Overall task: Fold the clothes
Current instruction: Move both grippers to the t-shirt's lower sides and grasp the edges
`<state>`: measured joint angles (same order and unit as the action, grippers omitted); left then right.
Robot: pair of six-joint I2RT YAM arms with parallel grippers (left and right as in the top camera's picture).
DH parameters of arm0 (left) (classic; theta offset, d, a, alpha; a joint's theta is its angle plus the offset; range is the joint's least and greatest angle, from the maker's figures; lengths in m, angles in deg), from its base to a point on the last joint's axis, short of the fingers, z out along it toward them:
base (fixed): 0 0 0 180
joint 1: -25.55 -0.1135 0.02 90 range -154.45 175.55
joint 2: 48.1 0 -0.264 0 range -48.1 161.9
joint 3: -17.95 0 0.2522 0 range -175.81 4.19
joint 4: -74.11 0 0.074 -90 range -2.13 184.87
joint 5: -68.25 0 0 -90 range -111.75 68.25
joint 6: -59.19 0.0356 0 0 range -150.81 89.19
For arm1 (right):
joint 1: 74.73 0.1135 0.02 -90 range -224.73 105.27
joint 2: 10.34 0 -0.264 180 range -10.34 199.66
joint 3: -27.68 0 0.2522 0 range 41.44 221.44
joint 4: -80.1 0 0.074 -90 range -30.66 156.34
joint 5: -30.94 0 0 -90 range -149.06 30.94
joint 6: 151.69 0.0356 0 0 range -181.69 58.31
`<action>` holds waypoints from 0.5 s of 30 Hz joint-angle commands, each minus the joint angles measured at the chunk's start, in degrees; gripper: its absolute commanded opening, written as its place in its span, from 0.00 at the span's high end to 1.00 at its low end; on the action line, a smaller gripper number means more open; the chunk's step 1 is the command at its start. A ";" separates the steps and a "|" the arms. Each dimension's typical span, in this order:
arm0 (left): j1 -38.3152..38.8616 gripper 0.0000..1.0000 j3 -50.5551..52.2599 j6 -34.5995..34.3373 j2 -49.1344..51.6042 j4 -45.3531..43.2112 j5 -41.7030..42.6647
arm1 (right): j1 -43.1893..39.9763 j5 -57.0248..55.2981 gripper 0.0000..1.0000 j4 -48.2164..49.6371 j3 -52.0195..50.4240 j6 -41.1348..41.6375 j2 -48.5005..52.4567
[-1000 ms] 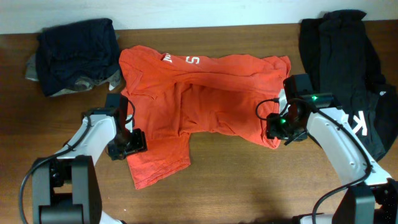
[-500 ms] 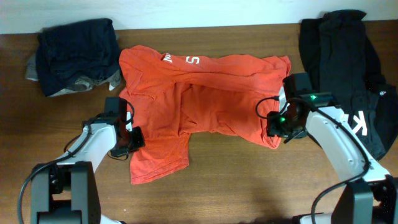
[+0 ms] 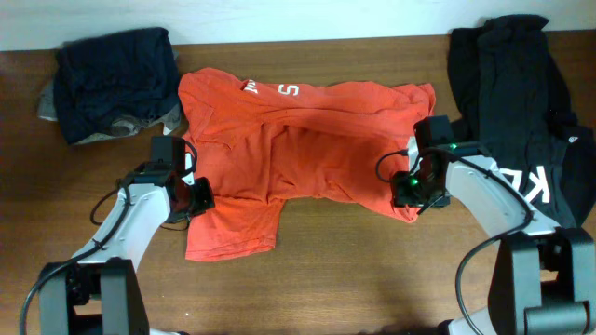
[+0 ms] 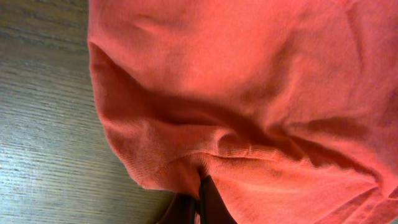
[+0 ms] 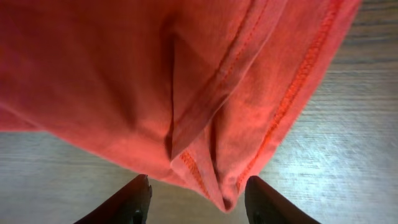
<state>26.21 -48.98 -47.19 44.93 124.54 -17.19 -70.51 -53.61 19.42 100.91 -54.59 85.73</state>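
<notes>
Brown wood-grain counter (image 3: 372,279) underneath everything, pale strip of wall (image 3: 279,19) beyond its far edge. Found the red-orange T-shirt (image 3: 317,140) spread at mid-counter, long axis running left to right, white lettering up near the far edge, one flap trailing toward the near side on the left. Caught the left claw (image 3: 197,197) clenched on the shirt's left edge just above that flap, with cloth bunched into its tips in the wrist view. Saw the right claw (image 3: 410,191) released, tips apart astride the right-hand corner hem, nothing pinched between them. Placed the bulk of the shirt inboard of both claws — rightward from the left one, leftward from the right. Judged the left arm, with its grip, better set to carry its edge across. Noted the navy pile (image 3: 112,79) far-left and the black garment (image 3: 521,93) far-right, touched by neither claw.
</notes>
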 commanded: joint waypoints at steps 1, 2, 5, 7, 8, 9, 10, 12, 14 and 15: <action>0.02 1.00 -0.70 -0.74 -1.09 -0.44 0.59 | 0.31 1.38 0.46 2.45 -2.36 -1.40 1.75; 0.02 0.99 -0.70 -0.74 -1.09 -0.50 0.59 | 0.31 2.49 0.46 3.48 -2.91 -2.43 1.92; 0.02 0.99 -0.70 -0.72 -1.09 -0.68 0.59 | 0.31 4.48 0.47 6.62 -4.70 -2.82 2.14; 0.02 0.99 -0.70 -0.74 -1.09 -0.68 0.59 | 0.31 4.46 0.47 7.34 -5.49 -2.82 2.14; 0.02 0.99 -0.70 -0.74 -1.09 -0.68 0.59 | 0.31 4.46 0.51 7.39 -5.70 -2.80 2.14; 0.02 0.99 -0.70 -0.74 -1.09 -0.70 0.57 | 0.31 4.44 0.54 7.39 -5.88 -2.80 2.19; 0.00 0.99 -0.70 -0.74 -1.09 -0.79 0.46 | 0.31 4.33 0.56 7.39 -6.10 -2.80 2.25; 0.02 0.99 -0.68 -0.72 -1.09 -0.94 0.15 | 0.31 3.48 0.59 7.39 -6.51 -2.47 2.54; 0.02 0.99 -0.70 -0.72 -1.09 -1.11 0.17 | 0.28 1.33 0.63 7.39 -7.13 -1.88 2.99; 0.02 0.99 -0.70 -0.72 -1.09 -1.14 0.17 | 0.24 0.81 0.64 7.34 -7.23 -1.49 3.04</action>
<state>26.21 -48.98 -47.37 44.93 123.70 -17.21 -70.51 -50.50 26.77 94.85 -56.87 87.57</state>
